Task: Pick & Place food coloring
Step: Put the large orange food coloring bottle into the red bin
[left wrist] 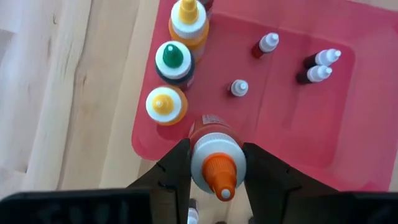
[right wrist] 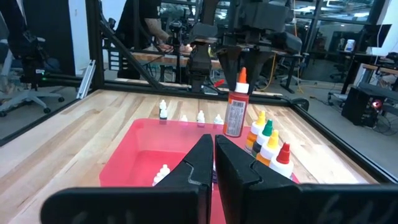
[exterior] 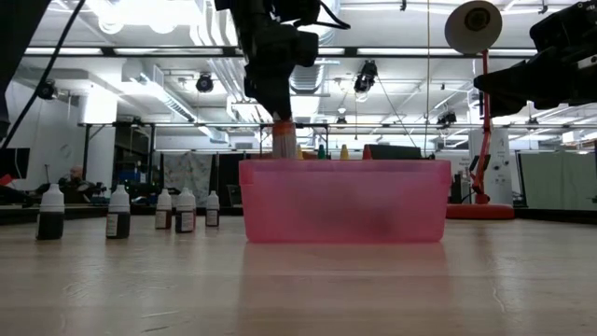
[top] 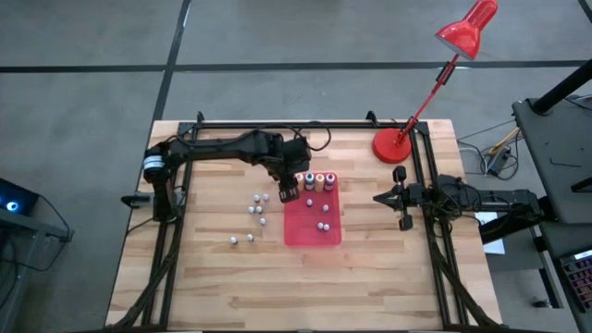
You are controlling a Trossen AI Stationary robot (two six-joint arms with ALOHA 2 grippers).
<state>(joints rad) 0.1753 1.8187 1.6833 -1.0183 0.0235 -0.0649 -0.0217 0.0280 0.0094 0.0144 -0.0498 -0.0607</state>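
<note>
Left gripper (left wrist: 213, 168) grips an orange-capped bottle (left wrist: 214, 158) over the red tray's (left wrist: 348, 124) edge; lower it upright beside the standing row. Right gripper (right wrist: 213, 155) shut, idle

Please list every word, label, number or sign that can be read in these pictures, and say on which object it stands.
No text can be read.
Label on the orange-capped bottle held by the left tool: printed lines show, too blurred to read.
Other food coloring bottles in the red tray: no legible labels.
Red desk lamp: no writing visible.
</note>
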